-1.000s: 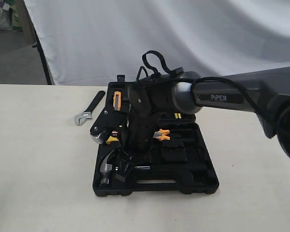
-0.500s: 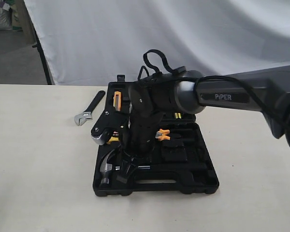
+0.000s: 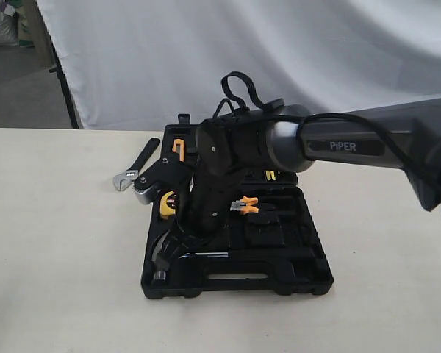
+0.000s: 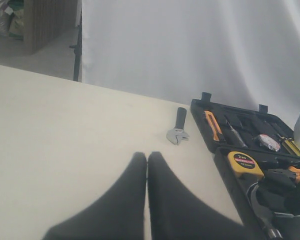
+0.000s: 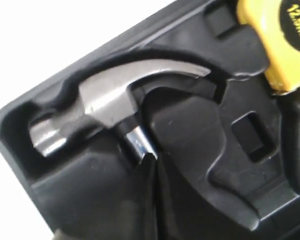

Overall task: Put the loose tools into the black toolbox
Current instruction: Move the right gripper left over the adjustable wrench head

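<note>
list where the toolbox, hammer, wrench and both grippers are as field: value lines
toolbox: open, flat on the table
hammer: lying in a corner recess of the toolbox
wrench: on the table, outside the toolbox
left gripper: shut, empty, apart from the tools
right gripper: low over the hammer, shut

The hammer (image 5: 105, 97) has its handle partly hidden beneath the right end effector (image 5: 151, 167).

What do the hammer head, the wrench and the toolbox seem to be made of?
Hammer head: likely steel, polished, with bright reflections.
Adjustable wrench: silvery metal jaw, probably steel; black handle, coating unclear.
Black toolbox: apparently moulded plastic, matt, with shaped recesses.
</note>
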